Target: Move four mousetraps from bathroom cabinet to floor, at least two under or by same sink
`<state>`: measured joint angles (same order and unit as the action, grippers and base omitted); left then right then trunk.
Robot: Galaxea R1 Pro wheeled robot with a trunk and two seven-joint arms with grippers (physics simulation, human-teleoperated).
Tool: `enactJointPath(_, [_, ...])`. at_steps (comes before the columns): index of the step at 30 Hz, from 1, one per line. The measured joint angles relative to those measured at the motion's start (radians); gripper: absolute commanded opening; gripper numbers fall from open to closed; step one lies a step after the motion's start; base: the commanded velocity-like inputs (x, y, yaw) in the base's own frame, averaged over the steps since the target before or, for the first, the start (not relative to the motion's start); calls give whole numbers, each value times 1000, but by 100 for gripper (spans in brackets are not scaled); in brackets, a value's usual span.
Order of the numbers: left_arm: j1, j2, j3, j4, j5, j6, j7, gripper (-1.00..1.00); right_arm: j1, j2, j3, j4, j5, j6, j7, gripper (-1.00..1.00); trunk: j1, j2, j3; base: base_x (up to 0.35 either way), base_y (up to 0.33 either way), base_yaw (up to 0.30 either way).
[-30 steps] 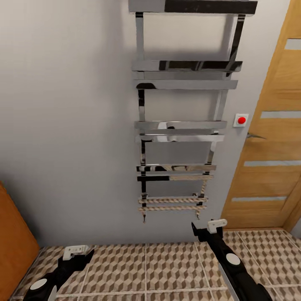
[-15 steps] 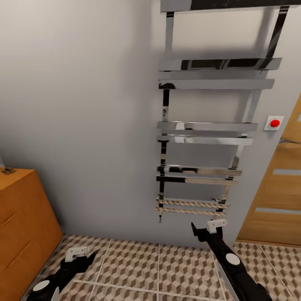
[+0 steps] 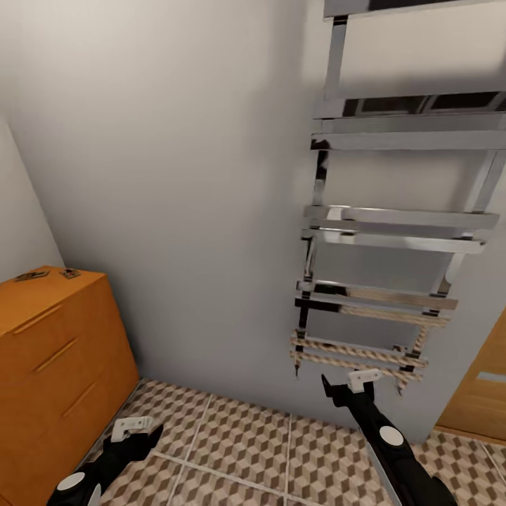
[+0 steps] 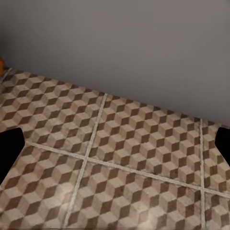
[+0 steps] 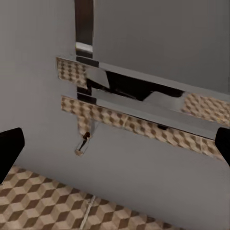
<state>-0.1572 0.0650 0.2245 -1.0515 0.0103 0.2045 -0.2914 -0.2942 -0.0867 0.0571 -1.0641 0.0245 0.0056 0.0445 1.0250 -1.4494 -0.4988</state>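
The head camera has turned to the left since the earlier pictures, so the whole picture has slid to the right. The orange-brown cabinet now shows much more of itself at the left, standing in the corner against the grey wall, with its drawer fronts and thin bar handles in sight. Two small dark mousetraps lie flat on its top, near the back; before, just one could be seen. The shiny towel rail now sits farther right and is cut off at the edge, and the wooden door is just a small piece in the lower right corner. The red button has gone out of the picture. The bathroom floor with its cube tiles runs along the bottom. The left gripper hangs low over the tiles near the cabinet, with its fingers spread wide and nothing in them. The right gripper points up by the foot of the towel rail, also spread wide and empty. Both arms sit in the same spots in the picture as before.
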Motion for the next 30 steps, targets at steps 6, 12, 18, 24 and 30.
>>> enactJointPath(6, [0,0,-15,2,0,0,0,100,0,0,0,0,0,0,0,100,0,0,0,0,0,288])
enactJointPath(12, [0,0,-19,3,-1,0,0,100,0,0,0,0,0,0,0,100,0,0,0,0,0,288])
enactJointPath(18, [0,0,-20,3,-1,0,0,100,0,0,0,0,0,0,0,100,0,0,0,0,0,288])
enactJointPath(24, [0,-1,-23,3,-1,0,0,100,0,0,-1,0,0,0,0,100,0,0,0,0,0,288])
enactJointPath(30, [0,-6,-30,3,-1,0,0,100,0,0,-1,0,0,0,0,100,0,0,0,0,0,288])
